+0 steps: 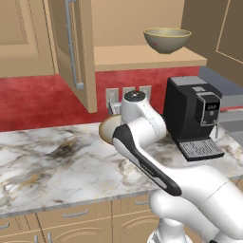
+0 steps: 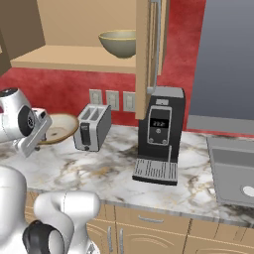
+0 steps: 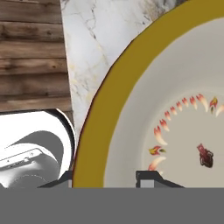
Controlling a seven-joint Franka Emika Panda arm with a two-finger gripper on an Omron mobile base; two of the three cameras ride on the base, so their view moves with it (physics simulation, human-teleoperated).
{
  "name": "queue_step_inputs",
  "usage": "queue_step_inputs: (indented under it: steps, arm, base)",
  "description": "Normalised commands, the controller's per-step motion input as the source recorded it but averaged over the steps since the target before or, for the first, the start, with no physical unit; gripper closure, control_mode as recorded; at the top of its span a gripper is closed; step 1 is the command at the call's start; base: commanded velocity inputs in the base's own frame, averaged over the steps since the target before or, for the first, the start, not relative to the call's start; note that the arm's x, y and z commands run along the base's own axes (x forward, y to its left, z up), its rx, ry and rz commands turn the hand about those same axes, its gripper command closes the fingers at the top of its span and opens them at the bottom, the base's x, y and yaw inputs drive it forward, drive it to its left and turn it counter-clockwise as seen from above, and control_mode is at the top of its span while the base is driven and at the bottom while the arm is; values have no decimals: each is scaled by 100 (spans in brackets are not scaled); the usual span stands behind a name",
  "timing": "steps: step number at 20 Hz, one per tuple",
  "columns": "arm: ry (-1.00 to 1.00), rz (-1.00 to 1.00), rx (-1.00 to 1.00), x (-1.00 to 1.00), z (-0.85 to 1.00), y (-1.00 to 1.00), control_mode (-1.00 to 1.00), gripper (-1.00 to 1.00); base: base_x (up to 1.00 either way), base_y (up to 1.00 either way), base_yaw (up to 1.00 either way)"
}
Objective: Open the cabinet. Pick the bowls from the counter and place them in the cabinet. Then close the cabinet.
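Hand view shows the gripper (image 3: 105, 177) with one fingertip on each side of the tan rim of the shallow bowl (image 3: 175, 109), jaws partly closed and clamped on that rim. Seen from the right base view, this bowl (image 2: 58, 126) sits tilted above the counter (image 2: 99, 168), beside the toaster (image 2: 92, 126). An olive bowl (image 1: 167, 39) rests inside the open cabinet (image 1: 152, 58).

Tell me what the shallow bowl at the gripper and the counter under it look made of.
Shallow bowl: looks like glazed ceramic, with a smooth cream inside, a mustard-tan rim band and small painted red motifs. Counter: looks like polished marble, white-grey with dark and brownish veins. Everything is rendered, so both are guesses from surface look.
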Motion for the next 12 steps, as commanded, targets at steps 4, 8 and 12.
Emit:
queue_step_inputs:
  steps: [4,8,12]
  arm:
    - [-1,0,0,-18,42,-22,-100,100]
    - [0,0,0,-18,42,-21,-100,100]
    - [0,0,0,-10,41,-21,-100,100]
  base:
    - [0,0,0]
    - [0,0,0]
    - [0,0,0]
